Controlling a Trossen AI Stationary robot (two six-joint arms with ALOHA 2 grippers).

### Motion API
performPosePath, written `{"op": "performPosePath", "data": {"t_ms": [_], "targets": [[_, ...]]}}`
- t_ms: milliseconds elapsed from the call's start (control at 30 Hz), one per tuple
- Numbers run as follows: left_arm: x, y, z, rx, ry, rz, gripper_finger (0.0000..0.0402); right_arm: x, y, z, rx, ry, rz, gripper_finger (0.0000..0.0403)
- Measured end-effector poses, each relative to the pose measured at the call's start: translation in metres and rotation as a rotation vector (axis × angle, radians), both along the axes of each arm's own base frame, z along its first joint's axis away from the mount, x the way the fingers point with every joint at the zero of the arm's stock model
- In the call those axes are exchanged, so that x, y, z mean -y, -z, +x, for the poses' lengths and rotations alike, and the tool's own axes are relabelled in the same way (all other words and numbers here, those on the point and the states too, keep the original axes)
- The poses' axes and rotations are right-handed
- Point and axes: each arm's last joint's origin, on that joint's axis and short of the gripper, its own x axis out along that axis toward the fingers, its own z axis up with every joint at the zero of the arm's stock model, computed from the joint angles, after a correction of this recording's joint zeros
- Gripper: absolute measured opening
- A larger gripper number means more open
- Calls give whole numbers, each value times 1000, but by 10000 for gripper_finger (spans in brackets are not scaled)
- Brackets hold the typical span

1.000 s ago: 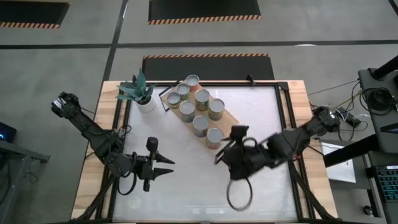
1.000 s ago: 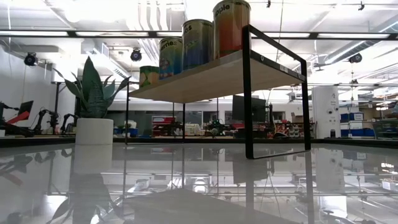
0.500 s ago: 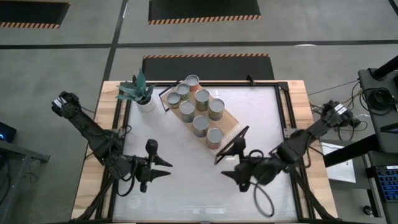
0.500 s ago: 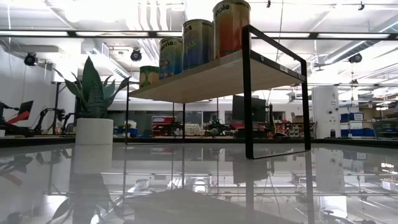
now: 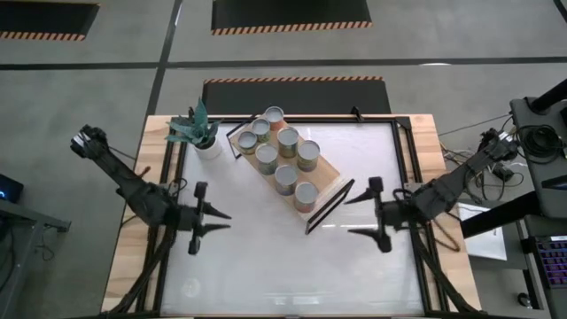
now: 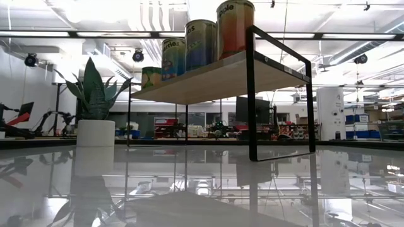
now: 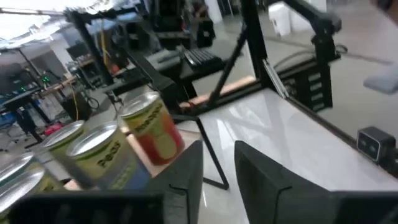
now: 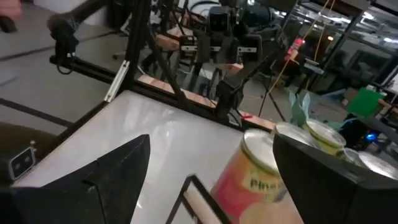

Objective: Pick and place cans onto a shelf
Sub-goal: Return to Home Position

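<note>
The white desk [image 5: 283, 266] fills the middle of the high view, with a black frame and a wooden border around it. Most of its surface is bare.

The shelf [image 5: 326, 171] stands in the upper middle of the high view. It lies diagonally, from the upper left down to the lower right. In the low view its light-wood board sits high on black wire legs, in the upper centre of the frame.

The left arm comes in from the left edge of the high view. The left claw [image 5: 220, 221] is over the lower left part of the desk and points toward the centre. Its fingers stand apart with a modest gap, and nothing is between them. The right arm comes in from the right edge. The right claw [image 5: 348, 217] is over the right part of the desk, near the lower right end of the shelf but not touching it. Its fingers are spread wide and hold nothing.

A white pot with a green plant [image 5: 202, 137] stands just beside the upper left end of the shelf.

The cans [image 5: 307, 154], eight in number, all stand upright on the shelf board in two rough rows along its length.
</note>
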Motion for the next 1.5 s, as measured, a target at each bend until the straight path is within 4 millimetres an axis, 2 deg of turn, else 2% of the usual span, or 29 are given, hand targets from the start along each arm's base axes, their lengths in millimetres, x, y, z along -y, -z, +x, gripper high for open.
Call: {"op": "performPosePath", "data": {"t_ms": [367, 667, 1033, 1300, 1500], "targets": [[-32, 29, -34, 114, -15, -94, 7, 29, 44, -41, 107, -5, 59, 325], [-47, 46, -50, 181, -34, -107, 0, 50, 71, -70, 274, 11, 121, 325], [-60, 72, -64, 253, -54, -112, 0, 70, 108, -83, 385, 153, 132, 325], [-63, 93, -62, 252, -112, -100, 0, 79, 120, -78, 297, 292, 152, 325], [-64, 95, -62, 232, -134, -138, 0, 82, 126, -76, 244, 334, 144, 325]]}}
